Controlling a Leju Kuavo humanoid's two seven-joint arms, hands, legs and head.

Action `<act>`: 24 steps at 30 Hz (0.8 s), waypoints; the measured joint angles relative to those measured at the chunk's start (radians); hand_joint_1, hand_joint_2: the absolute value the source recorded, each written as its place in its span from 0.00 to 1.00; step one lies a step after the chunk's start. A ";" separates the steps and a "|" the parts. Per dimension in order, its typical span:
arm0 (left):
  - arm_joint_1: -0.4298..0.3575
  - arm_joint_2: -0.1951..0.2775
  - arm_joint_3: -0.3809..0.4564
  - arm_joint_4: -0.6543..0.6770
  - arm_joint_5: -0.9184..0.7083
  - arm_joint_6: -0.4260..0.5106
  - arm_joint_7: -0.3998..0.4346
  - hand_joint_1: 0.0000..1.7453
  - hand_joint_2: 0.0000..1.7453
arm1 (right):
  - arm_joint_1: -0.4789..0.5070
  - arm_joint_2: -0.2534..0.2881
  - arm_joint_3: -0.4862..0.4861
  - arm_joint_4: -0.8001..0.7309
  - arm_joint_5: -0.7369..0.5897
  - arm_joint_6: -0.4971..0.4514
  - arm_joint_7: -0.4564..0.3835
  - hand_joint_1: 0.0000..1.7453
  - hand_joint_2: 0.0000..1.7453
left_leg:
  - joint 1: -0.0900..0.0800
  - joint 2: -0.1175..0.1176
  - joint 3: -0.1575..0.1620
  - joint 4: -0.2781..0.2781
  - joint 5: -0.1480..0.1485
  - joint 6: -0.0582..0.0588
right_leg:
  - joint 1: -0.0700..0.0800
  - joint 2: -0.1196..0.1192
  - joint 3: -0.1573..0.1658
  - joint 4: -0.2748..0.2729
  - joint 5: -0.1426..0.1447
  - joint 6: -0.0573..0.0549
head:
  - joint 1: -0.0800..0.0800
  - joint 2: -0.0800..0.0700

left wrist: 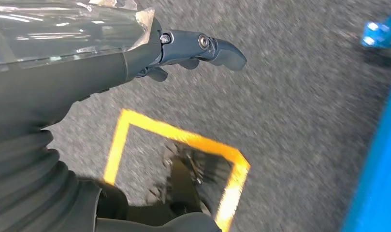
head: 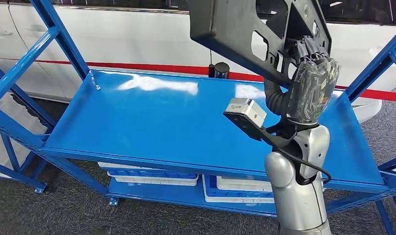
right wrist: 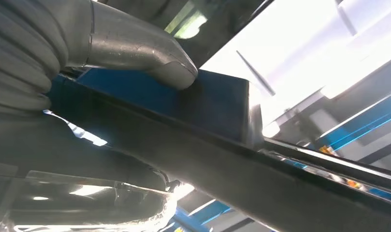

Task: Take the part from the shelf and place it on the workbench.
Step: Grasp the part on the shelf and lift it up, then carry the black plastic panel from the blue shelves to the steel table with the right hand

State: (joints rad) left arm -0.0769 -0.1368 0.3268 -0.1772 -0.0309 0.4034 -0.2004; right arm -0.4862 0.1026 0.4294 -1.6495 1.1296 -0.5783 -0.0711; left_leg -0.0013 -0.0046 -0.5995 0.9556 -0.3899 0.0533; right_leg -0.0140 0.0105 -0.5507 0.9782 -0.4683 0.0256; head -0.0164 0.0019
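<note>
In the head view the right hand [head: 313, 85], wrapped in clear film over dark fingers, is raised above the shelf and clamped on the large black moulded plastic part with cut-out openings [head: 244, 34]. The part sits at about one o'clock in that picture, tilted, its broad flat end reaching toward twelve o'clock and its ribbed end meeting the hand. It hangs clear of the glossy blue metal shelf board [head: 151, 117] below it, touching nothing but the hand. The silver right forearm [head: 298, 191] rises from five o'clock, with a small grey box-shaped camera unit [head: 245, 112] on a black bracket at its wrist.

The right wrist view shows the same grip from close behind: a thick grey thumb [right wrist: 140, 48] presses on the dark edge of the part [right wrist: 222, 164], which runs across the picture from nine o'clock toward four o'clock.

The left hand [left wrist: 193, 48] hangs over grey speckled carpet floor [left wrist: 299, 87]; its dark fingers [left wrist: 217, 48] are apart and hold nothing. A yellow taped outline [left wrist: 183, 137] marks the floor under it.

Blue metal uprights and diagonal braces [head: 44, 39] frame the shelf at nine and three o'clock. Under the board, on the lower shelf at six o'clock, lie flat white and blue plastic trays [head: 151, 176]. Behind the shelf, across twelve o'clock, stands a white car body with a red stripe [head: 137, 65].
</note>
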 joint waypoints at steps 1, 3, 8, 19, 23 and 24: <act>-0.001 0.000 0.000 0.000 -0.003 0.006 0.014 0.00 1.00 | -0.004 0.000 0.006 -0.006 -0.004 0.011 0.000 1.00 1.00 | 0.003 0.001 0.006 -0.008 0.006 0.003 | 0.001 -0.001 -0.014 0.035 -0.021 -0.002 | 0.001 0.000; -0.002 -0.001 0.001 0.000 0.001 0.008 0.029 0.00 1.00 | -0.014 0.000 0.014 -0.015 -0.017 0.030 0.000 1.00 1.00 | 0.006 0.002 0.009 -0.013 0.009 0.006 | -0.001 -0.001 -0.072 0.165 -0.085 -0.009 | 0.004 0.000; -0.002 -0.004 0.002 0.000 0.008 0.019 0.053 0.00 1.00 | -0.038 0.002 0.032 -0.035 -0.064 0.060 -0.006 1.00 1.00 | 0.012 0.002 -0.001 0.000 0.007 -0.003 | -0.020 -0.006 -0.058 0.165 -0.067 0.034 | 0.005 0.000; -0.001 -0.005 0.011 0.001 0.027 0.030 0.090 0.00 1.00 | -0.077 0.047 0.081 -0.080 -0.267 0.147 -0.044 1.00 1.00 | 0.022 0.002 -0.110 0.259 -0.158 -0.070 | -0.014 -0.005 -0.025 0.026 0.016 -0.030 | -0.002 0.000; -0.001 -0.004 0.018 0.000 0.023 0.041 0.092 0.00 1.00 | -0.077 0.053 0.088 -0.082 -0.346 0.162 -0.051 1.00 1.00 | 0.019 0.002 -0.044 0.239 -0.150 -0.055 | 0.001 -0.005 -0.052 0.027 0.039 -0.035 | -0.002 0.000; -0.002 -0.002 0.018 0.000 0.022 0.042 0.092 0.00 1.00 | -0.077 0.054 0.088 -0.083 -0.363 0.163 -0.054 1.00 1.00 | 0.016 0.002 0.010 0.159 -0.134 -0.045 | 0.003 -0.005 -0.056 0.027 0.044 -0.033 | -0.002 0.000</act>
State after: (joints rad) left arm -0.0789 -0.1392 0.3450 -0.1771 -0.0093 0.4453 -0.1081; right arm -0.5628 0.1569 0.5178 -1.7321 0.7661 -0.4149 -0.1250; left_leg 0.0150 -0.0031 -0.5894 1.1151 -0.5241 0.0084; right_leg -0.0108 0.0055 -0.6067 1.0055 -0.4247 -0.0073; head -0.0181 0.0019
